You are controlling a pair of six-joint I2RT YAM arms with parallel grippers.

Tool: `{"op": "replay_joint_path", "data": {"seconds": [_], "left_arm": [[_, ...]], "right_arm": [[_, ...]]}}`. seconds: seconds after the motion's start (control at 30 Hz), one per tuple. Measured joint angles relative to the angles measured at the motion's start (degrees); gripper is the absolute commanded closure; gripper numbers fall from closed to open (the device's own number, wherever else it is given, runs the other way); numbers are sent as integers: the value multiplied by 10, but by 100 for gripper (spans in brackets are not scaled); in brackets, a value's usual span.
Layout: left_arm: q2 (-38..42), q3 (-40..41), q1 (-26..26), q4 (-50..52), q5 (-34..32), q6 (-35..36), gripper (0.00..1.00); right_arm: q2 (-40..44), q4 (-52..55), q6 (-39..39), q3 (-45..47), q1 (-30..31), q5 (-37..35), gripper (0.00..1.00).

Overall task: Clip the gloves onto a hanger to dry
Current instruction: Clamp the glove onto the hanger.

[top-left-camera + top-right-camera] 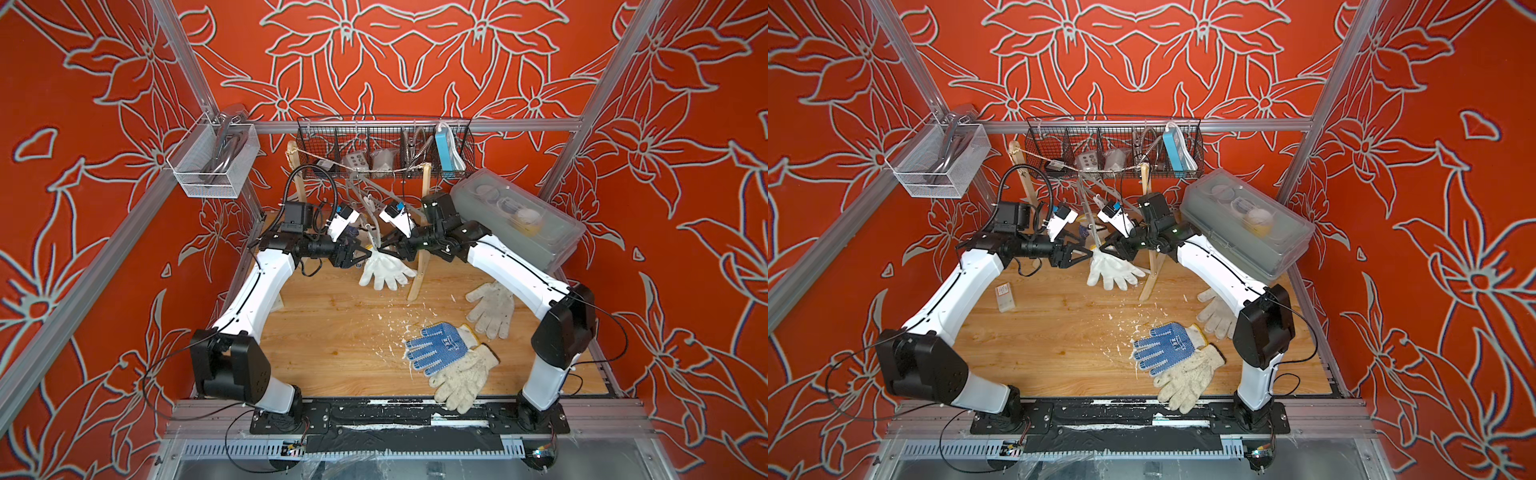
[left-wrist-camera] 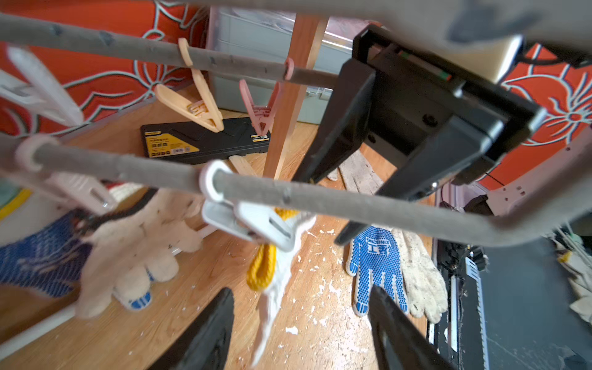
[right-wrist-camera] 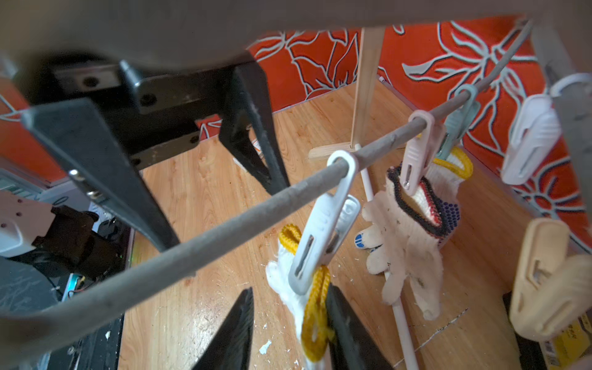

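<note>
A grey hanger bar (image 2: 320, 200) carries several plastic clips. A white clip (image 2: 256, 224) pinches the yellow-edged cuff of a white glove (image 1: 386, 272), which hangs fingers down. My left gripper (image 2: 301, 288) is open, with this glove dangling free between its fingers. My right gripper (image 3: 290, 288) is open too; the yellow cuff (image 3: 315, 307) rests against one finger, with a gap to the other. Another off-white glove (image 3: 410, 243) hangs clipped further along. On the table lie a blue-dotted glove (image 1: 440, 345) and two off-white gloves (image 1: 465, 382) (image 1: 492, 309).
The hanger hangs from a string between two wooden posts (image 1: 424, 232). A black wire basket (image 1: 386, 145) and a white mesh basket (image 1: 212, 162) sit on the frame. A grey lidded box (image 1: 519, 216) leans at the back right. A black tool case (image 2: 205, 141) lies behind.
</note>
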State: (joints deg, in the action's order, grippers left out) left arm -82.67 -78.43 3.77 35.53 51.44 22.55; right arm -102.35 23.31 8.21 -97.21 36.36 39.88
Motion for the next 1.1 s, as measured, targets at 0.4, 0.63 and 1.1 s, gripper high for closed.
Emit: {"op": "replay_joint_path", "data": {"seconds": [0.4,0.63,1.1], "left_arm": [[139,12,32,-59,-177,-270,34],[115,-79,109,-24,-325,-363,36],[-7,-205,196,35,-472,-391,36]], "right_arm": [[80,-18,0,66,0,-29,41],[107,-39,-13,105,0,-48,36],[134,-118,-42,145,14,-53,36]]}}
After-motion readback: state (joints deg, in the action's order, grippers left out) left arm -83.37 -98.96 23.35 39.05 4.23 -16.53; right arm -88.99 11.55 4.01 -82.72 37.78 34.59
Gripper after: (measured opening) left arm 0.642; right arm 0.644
